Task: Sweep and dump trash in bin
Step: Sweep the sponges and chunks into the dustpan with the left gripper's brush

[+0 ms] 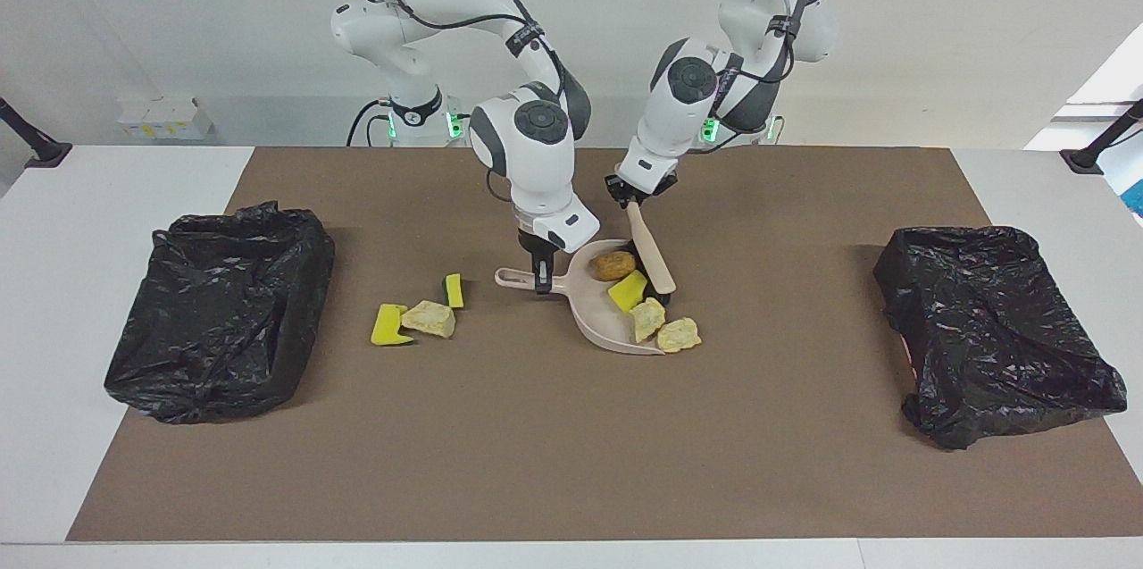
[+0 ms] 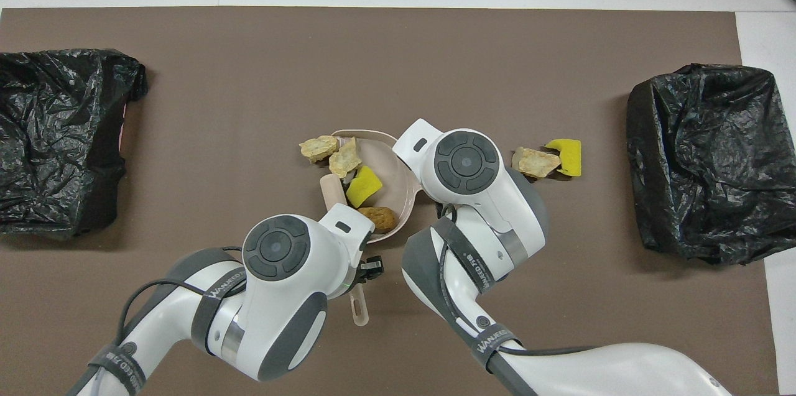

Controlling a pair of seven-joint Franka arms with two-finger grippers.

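Mid-frame, the right hand [image 1: 542, 281] pinches the dustpan [image 1: 596, 323] by its handle, and the left hand [image 1: 636, 198] is clamped on the brush [image 1: 654, 261]. The pan holds a roll [image 1: 613, 264], a sponge piece [image 1: 628, 290] and two chunks [image 1: 648, 317] on the lip. Tilting the pan could spill those chunks. The other trash [image 1: 429, 318] lies on the desk [image 1: 571, 462]. No scraps show in the bins [image 1: 223, 310] at the frame's edges.

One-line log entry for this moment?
left gripper: holds brush | right gripper: holds dustpan | trash: four at dustpan, three on mat
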